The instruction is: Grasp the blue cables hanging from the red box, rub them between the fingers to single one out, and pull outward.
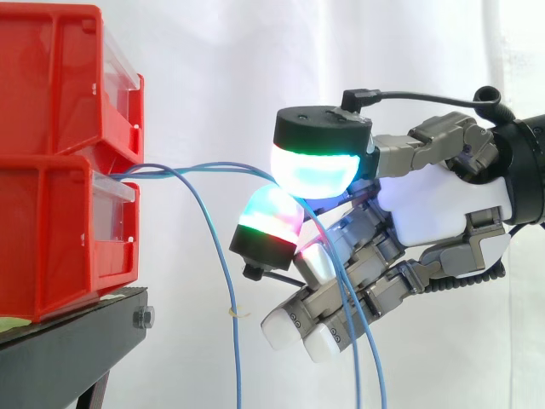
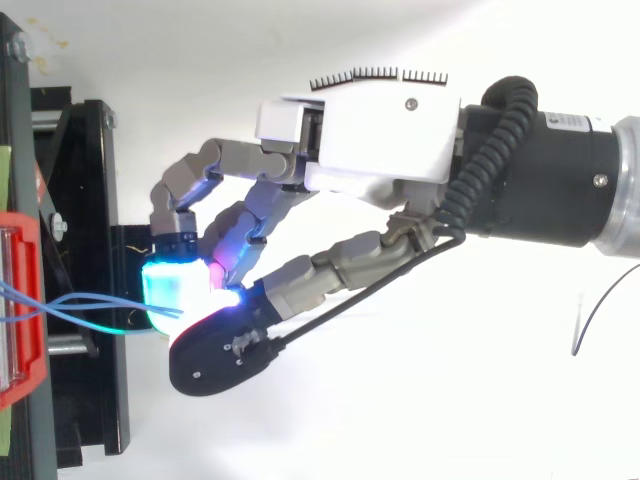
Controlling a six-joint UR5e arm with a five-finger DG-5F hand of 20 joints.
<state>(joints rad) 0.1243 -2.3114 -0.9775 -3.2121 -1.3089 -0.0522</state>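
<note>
Several blue cables came out of the front of the red box, just under the upper red bin stacked on it; the box sat on a black stand before a white curtain; the hand was well to the right of the box in the side view, at about the height of its top edge; its fingers were closed on the cables, pinching them between a large cyan-green pad and a smaller pad glowing red and green; beyond the pinch, away from the box, two strands dropped across the lower curled fingers; one more strand left the bundle near the box and hung freely between box and hand.
</note>
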